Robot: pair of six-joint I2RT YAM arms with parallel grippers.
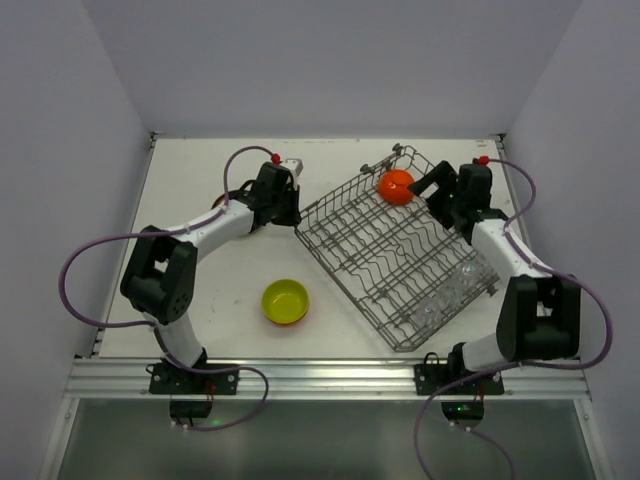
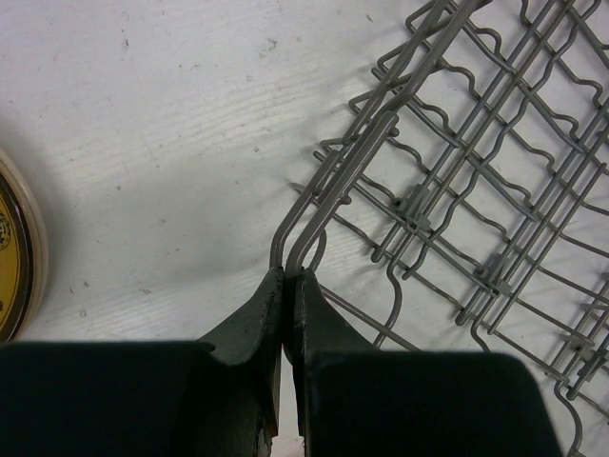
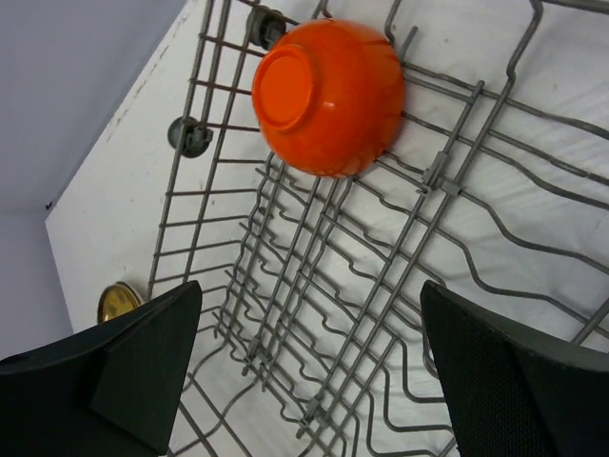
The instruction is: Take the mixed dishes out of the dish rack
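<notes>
Inside dish rack (image 1: pixel 385 255), orange bowl (image 3: pixel 328 95), base showing — right jaws apart.

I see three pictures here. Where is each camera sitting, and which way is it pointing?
Top external: fixed above and behind the arms, looking down on the table; both whole arms show, with the dish rack and orange bowl.
Left wrist: on the left arm, looking down past its closed fingers at the rack's corner and a plate edge.
Right wrist: on the right arm, looking between its open fingers at the orange bowl's underside.
Shared: all three see the rack.
</notes>
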